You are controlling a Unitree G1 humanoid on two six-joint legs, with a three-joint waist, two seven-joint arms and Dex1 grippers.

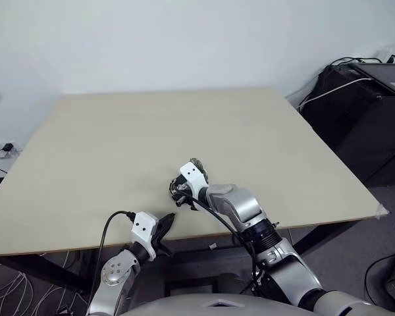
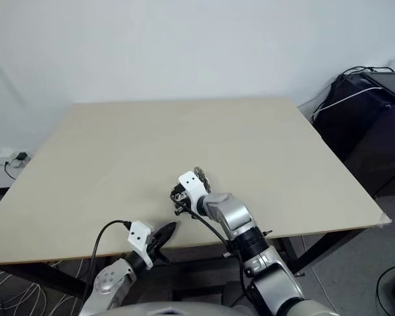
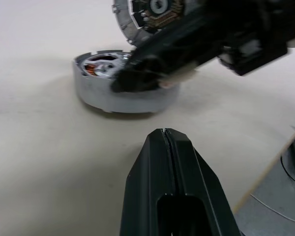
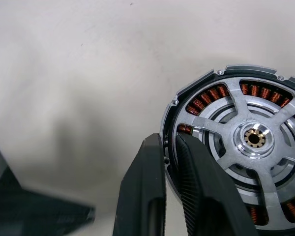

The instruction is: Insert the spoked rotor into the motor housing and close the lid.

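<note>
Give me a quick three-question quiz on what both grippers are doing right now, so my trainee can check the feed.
1. True or false: the left gripper holds a part.
2. What do the right gripper fingers pinch?
A. the rim of the motor housing, with the spoked rotor over its copper windings
B. a loose cable
C. a screwdriver
3. Short answer: how does the grey round part next to the right gripper lie?

Key:
1. False. It is shut and empty, near the front edge of the table.
2. A.
3. Flat on the table.
</note>
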